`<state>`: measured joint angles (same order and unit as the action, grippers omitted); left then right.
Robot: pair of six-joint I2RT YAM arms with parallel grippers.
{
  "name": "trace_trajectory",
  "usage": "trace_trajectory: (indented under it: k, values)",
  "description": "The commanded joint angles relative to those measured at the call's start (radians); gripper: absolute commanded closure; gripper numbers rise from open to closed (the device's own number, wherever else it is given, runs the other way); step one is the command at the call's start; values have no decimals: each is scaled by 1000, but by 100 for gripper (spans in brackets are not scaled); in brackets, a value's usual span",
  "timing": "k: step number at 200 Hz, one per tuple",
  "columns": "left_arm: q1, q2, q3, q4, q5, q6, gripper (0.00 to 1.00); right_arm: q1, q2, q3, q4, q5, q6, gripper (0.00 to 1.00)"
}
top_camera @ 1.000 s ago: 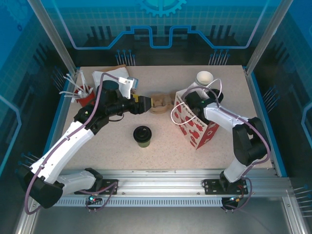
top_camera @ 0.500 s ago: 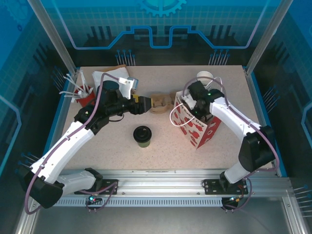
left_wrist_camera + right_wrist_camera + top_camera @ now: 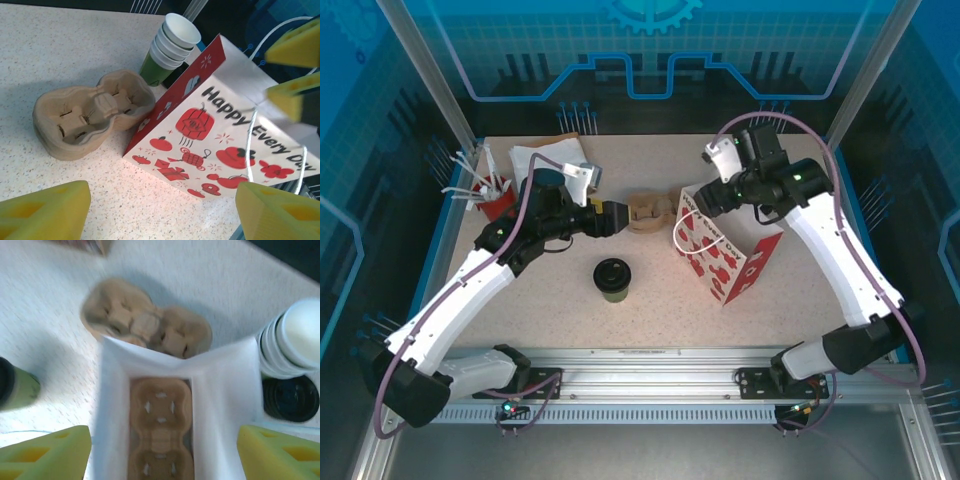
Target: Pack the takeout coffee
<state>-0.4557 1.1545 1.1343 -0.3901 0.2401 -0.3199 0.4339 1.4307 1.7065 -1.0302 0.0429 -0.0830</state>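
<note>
Right wrist view: right gripper (image 3: 162, 452), open and empty, has risen above bag (image 3: 220, 385); left gripper (image 3: 162, 210) open; takeout coffee (image 3: 612, 272) still unpacked.

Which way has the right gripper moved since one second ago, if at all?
Yes. Judged against the paper bag, the right gripper has risen from the bag's mouth and shifted toward the far edge of the table.

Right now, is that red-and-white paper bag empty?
Not empty. Inside the open bag, a brown cup carrier lies on the bottom, holding no cups.
</note>
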Motion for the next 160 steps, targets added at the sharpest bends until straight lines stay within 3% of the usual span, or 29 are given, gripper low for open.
trace_trajectory:
  k: [1, 29, 67, 111, 160]
  values:
    - [28, -23, -35, -50, 19, -23, 22, 89, -52, 34, 30, -78, 30, 22]
    - [101, -111, -113, -152, 1, -48, 22, 312, -23, 2, 107, -35, 43, 20]
    - [308, -228, -192, -323, 55, -78, 21, 510, 211, 66, 51, 82, 68, 14]
    - [503, -274, -242, -397, 128, -59, 17, 584, 424, 111, 27, 83, 84, 2]
    - [526, -273, -274, -370, 150, -38, 17, 626, 605, 235, -76, 148, 83, 0]
